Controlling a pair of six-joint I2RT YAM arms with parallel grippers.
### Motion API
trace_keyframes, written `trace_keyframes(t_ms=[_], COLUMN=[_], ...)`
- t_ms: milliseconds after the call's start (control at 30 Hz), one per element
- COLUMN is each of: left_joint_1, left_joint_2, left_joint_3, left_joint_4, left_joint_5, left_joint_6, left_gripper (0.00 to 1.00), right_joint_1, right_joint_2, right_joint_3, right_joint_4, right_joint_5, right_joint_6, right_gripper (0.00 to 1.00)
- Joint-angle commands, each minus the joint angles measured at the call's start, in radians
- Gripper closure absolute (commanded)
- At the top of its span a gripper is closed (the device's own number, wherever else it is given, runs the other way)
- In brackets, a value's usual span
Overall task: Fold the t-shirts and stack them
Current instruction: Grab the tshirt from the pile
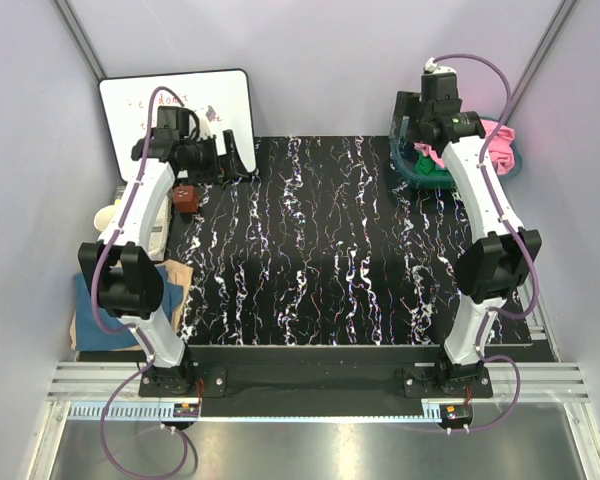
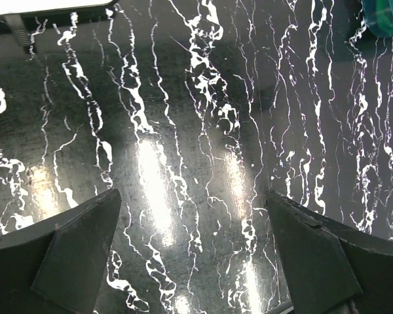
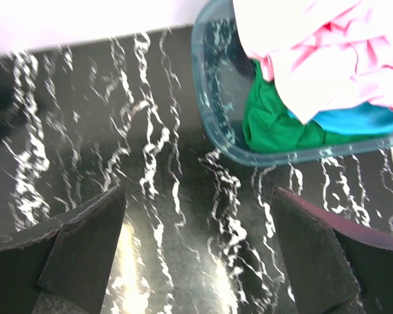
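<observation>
Far left of the basin, on the tabletop's [image 1: 320, 250] near left corner, lies a blue cloth [image 1: 92, 318] with a tan cloth [image 1: 177, 283] beside it; whether either is a shirt cannot be told. Nearer the basin but still well left of it, the left end effector [image 2: 193, 195] hangs over bare black marbled tabletop, its jaws spread wide and holding nothing. A whiteboard [image 1: 180, 105] leans behind it, and a small red thing [image 1: 186, 198] sits just below it in the top view. The right end effector [image 3: 198, 190] hovers just left of the basin, also fully apart and empty, clear of the rim. The basin [image 3: 213, 124] stands at the tabletop's far right corner. Inside it the shirts are heaped unfolded: a green shirt [image 3: 275, 124] against the near wall, a turquoise shirt [image 3: 363, 118] to its right, and a pink shirt [image 3: 327, 52] draped over both.
</observation>
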Motion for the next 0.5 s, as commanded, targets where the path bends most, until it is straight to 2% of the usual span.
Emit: trace_keyframes(t_ms=[0, 67, 167, 200, 233, 300, 367, 467], left_joint_1=[0.036, 0.039, 0.042, 0.044, 0.045, 0.042, 0.042, 0.033], left_joint_2=[0.011, 0.046, 0.093, 0.109, 0.139, 0.165, 0.204, 0.222], left_joint_3=[0.011, 0.040, 0.085, 0.097, 0.109, 0.111, 0.112, 0.103], left_joint_4=[0.017, 0.019, 0.014, 0.003, 0.000, 0.002, 0.002, 0.003], left_joint_5=[0.106, 0.120, 0.130, 0.125, 0.136, 0.151, 0.165, 0.156], left_joint_6=[-0.003, -0.012, -0.025, -0.034, -0.045, -0.042, -0.051, -0.048], left_gripper=[0.01, 0.01, 0.01, 0.01, 0.01, 0.01, 0.01, 0.01], right_joint_1=[-0.051, -0.088, -0.139, -0.148, -0.154, -0.166, -0.177, -0.222], right_joint_2=[0.051, 0.110, 0.210, 0.311, 0.365, 0.492, 0.538, 0.555], right_joint_3=[0.126, 0.191, 0.390, 0.555, 0.640, 0.805, 0.816, 0.739], right_joint_4=[-0.011, -0.060, -0.167, -0.207, -0.277, -0.313, -0.303, -0.269], right_joint_5=[-0.039, 0.001, 0.032, 0.030, 0.045, 0.073, 0.113, 0.151], right_joint_6=[0.082, 0.117, 0.096, 0.087, 0.074, 0.057, 0.065, 0.116], right_gripper=[0.00, 0.00, 0.00, 0.00, 0.00, 0.02, 0.05, 0.05])
